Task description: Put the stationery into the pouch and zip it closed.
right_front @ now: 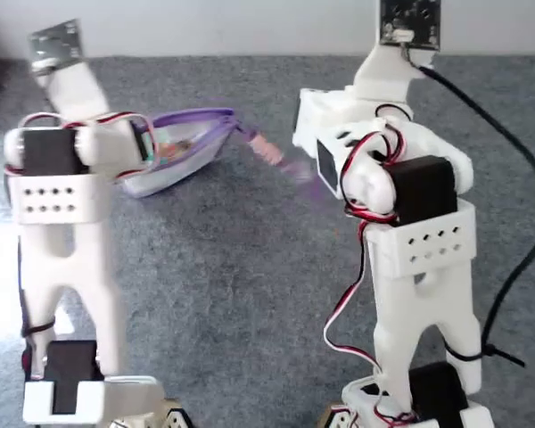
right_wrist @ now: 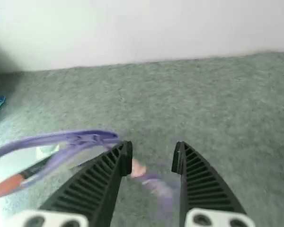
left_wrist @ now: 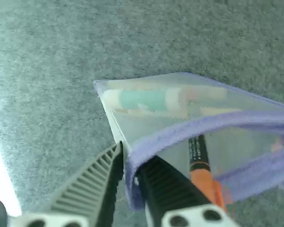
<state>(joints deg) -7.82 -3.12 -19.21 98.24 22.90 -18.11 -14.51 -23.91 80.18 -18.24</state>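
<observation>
L jaws on pouch point(left_wrist: 180, 123); pen point(left_wrist: 202, 177) print unreadable

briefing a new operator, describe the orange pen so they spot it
On the grey carpet, the left gripper pinches a clear pouch with lilac trim. The pen lies inside it: orange with a black end, unlike the teal-and-white stick nearby.

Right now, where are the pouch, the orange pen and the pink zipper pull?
pouch point(left_wrist: 146, 125): left wrist view, on its clear side wall.
orange pen point(left_wrist: 202, 178): left wrist view, on its orange barrel inside the pouch.
zipper pull point(right_wrist: 144, 176): right wrist view, on its pink tassel.
</observation>
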